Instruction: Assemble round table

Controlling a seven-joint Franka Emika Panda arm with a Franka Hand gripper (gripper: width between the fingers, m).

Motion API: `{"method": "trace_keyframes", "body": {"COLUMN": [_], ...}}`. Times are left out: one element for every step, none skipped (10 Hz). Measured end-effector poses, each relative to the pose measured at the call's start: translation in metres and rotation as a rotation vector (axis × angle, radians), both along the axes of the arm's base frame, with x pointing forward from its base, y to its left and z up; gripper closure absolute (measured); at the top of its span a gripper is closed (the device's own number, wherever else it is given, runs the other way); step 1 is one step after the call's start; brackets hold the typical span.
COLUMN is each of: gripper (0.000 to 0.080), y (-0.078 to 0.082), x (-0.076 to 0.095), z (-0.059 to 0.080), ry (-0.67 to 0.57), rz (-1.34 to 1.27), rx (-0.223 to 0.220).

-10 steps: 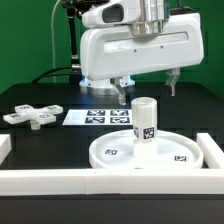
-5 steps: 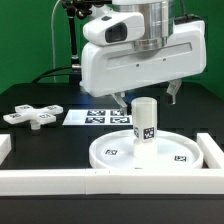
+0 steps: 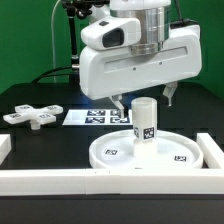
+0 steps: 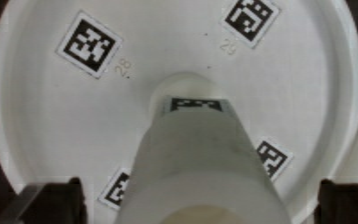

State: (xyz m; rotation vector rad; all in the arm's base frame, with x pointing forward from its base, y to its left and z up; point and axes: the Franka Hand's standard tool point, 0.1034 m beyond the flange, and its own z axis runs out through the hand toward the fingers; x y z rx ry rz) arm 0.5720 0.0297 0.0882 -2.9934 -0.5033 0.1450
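Gripper (image 3: 148,98) above the upright cylindrical leg (image 3: 145,122)
Jaws spread wide (nothing held); the leg stands between and just below them, on the round disc (image 3: 108,157).

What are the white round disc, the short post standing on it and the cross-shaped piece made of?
Likely hard white plastic, all three: uniform colour, crisp moulded edges. The disc has a smooth, faintly shiny face; the post and the cross-shaped piece look matte.

Wrist cam: disc (image 4: 51,120) edge-cropped, leg (image 4: 194,170) blurry.
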Motion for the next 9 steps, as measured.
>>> {"method": "trace_keyframes", "body": {"gripper": [0.0151, 0.0151, 0.0267, 0.0398, 0.0398, 0.0393, 0.0393, 0.0393, 0.0393], "y": [0.0001, -0.0003, -0.0005, -0.0003, -0.0004, -0.0003, -0.0003, -0.0003, 0.0001], "x": [0.0, -0.0002, -0.0006, -0.0005, -0.0005, -0.0005, -0.0005, -0.0005, -0.0006], "z": [0.0, -0.0007, -0.0017, -0.0016, -0.0017, -0.0017, -0.0017, -0.0017, -0.0017], "ry": [0.0, 0.001, 0.002, 0.002, 0.002, 0.003, 0.004, 0.004, 0.007], "rz": [0.0, 0.002, 0.002, 0.003, 0.003, -0.007, -0.02, -0.017, -0.052], "rx": [0.0, 0.0, 0.0, 0.0, 0.0, -0.001, -0.002, -0.002, -0.004]}}
